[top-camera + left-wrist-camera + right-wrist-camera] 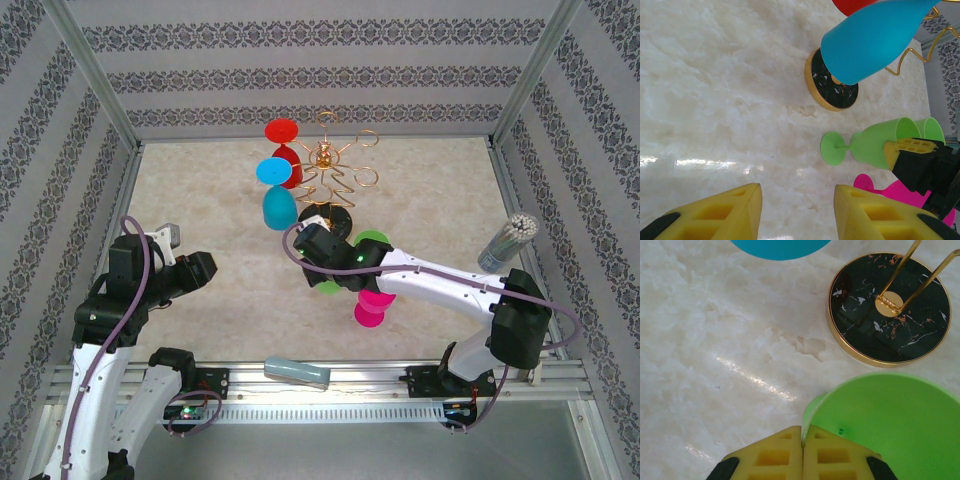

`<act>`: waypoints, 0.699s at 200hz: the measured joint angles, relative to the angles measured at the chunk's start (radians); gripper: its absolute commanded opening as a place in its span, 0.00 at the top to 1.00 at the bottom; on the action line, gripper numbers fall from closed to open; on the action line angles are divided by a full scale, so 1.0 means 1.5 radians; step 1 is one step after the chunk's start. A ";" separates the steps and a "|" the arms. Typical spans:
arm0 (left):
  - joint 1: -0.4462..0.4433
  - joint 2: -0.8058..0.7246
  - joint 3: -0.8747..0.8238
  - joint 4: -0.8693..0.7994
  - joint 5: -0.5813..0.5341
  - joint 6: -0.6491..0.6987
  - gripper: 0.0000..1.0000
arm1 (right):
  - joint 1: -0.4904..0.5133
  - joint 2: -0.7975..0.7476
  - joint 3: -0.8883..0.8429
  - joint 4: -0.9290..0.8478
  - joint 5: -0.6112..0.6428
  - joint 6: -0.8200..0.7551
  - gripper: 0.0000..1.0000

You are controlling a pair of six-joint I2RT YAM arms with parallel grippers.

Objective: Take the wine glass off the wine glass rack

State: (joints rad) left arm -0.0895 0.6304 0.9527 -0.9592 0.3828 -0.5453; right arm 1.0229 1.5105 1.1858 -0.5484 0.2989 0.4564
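Observation:
The gold wine glass rack (335,170) stands on its round black base (888,307) at the back middle. A red wine glass (283,150) and a blue one (276,200) hang upside down on its left arms. My right gripper (802,432) is just in front of the base and is shut on the rim of a green wine glass (885,425). That glass is upright, its foot down at the table. My left gripper (797,200) is open over bare table to the left, holding nothing.
A pink glass (372,305) lies under the right arm, and a second green cup (931,129) sits behind the held one. A grey tube (297,372) rests on the front rail. A cup of sticks (506,242) stands at the right wall.

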 measured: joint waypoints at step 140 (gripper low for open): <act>0.000 0.000 0.000 0.000 0.000 0.000 0.57 | 0.000 -0.028 0.003 -0.005 0.001 -0.009 0.61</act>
State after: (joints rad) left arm -0.0895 0.6304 0.9527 -0.9592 0.3828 -0.5453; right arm 1.0229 1.4681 1.1896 -0.5564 0.3000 0.4423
